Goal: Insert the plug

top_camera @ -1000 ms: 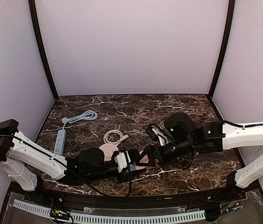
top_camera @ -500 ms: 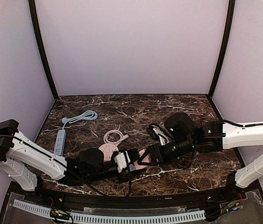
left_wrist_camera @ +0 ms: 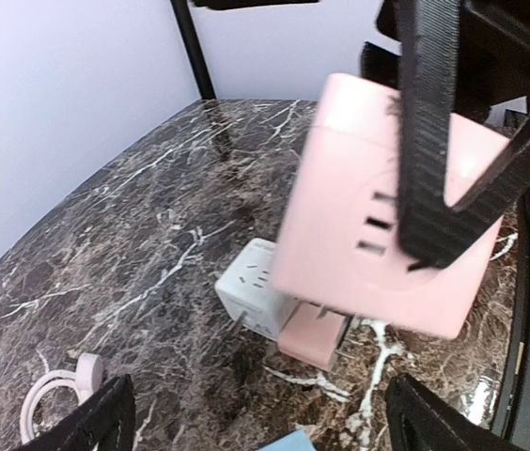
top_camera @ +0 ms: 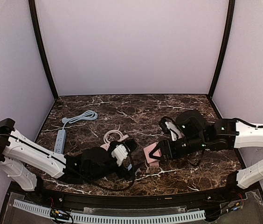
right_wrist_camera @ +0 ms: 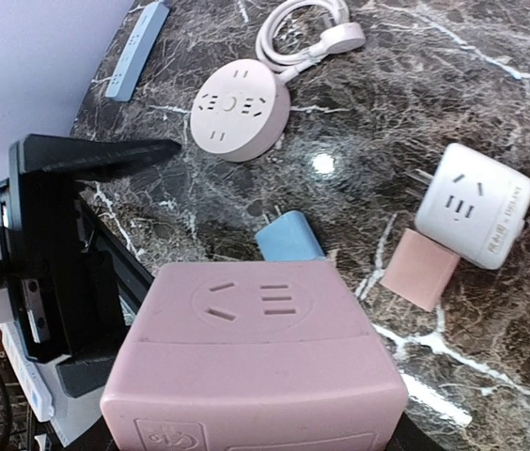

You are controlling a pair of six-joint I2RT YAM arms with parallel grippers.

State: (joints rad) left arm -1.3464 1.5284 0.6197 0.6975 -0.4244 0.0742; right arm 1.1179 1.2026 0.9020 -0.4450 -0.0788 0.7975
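The right fingers (left_wrist_camera: 425,141) are clenched on a pink socket cube (right_wrist_camera: 256,366), holding it off the desk (top_camera: 122,109) near the middle of its front edge, while the left fingers (left_wrist_camera: 86,423) stand released and spread wide just beside it, and a white plug (right_wrist_camera: 476,205) lies on the desk against a small pink block (right_wrist_camera: 420,268).

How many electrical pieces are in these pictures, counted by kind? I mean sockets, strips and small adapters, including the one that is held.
Cube sockets: 2 (pink cube socket, white cube socket)
Round socket: 1
Blue power strip: 1
Small flat adapters: 2 (blue adapter, pink adapter)
Total: 6
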